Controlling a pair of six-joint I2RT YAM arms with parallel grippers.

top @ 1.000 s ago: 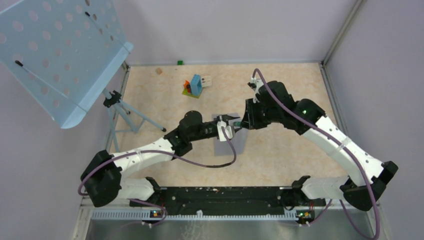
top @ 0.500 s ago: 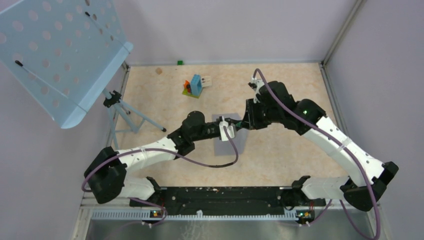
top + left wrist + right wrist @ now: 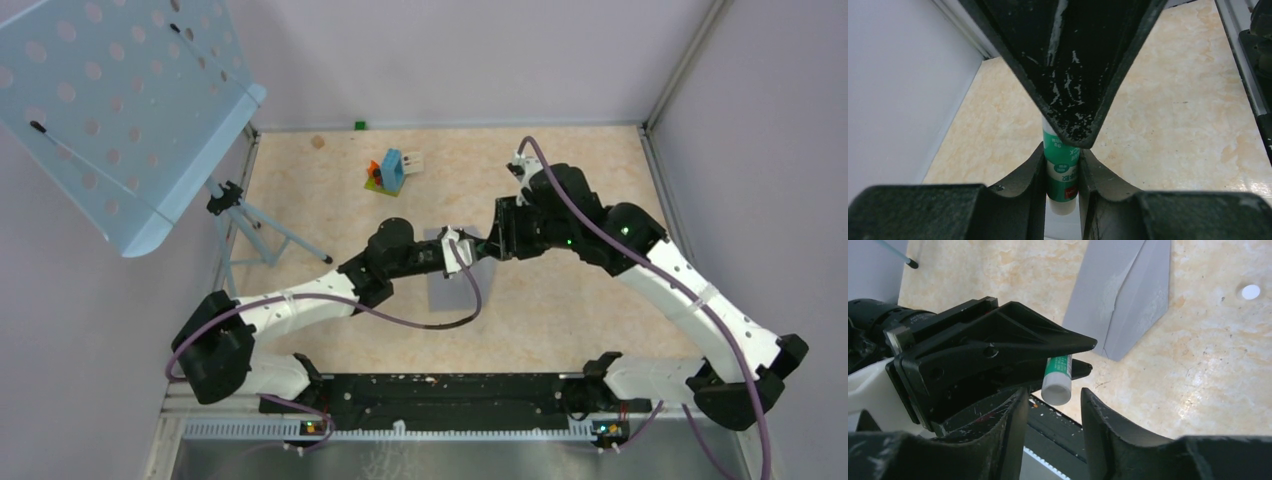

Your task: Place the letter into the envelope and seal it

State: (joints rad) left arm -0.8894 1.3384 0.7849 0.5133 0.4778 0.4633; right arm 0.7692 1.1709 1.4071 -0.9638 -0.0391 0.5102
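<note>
"What's the left gripper (image 3: 1061,149) got?"
"A green-and-white glue stick (image 3: 1057,377), pinched tight between its jaws."
"And the right gripper (image 3: 1053,391)?"
"Jaws spread either side of the stick's white end, not closed on it."
"The envelope (image 3: 1120,295)?"
"Flat on the table (image 3: 1208,365), beneath both sets of jaws."

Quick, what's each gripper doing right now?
Left gripper: closed on the small white, green-labelled glue stick.
Right gripper: open, fingers either side of that stick's white end.
</note>
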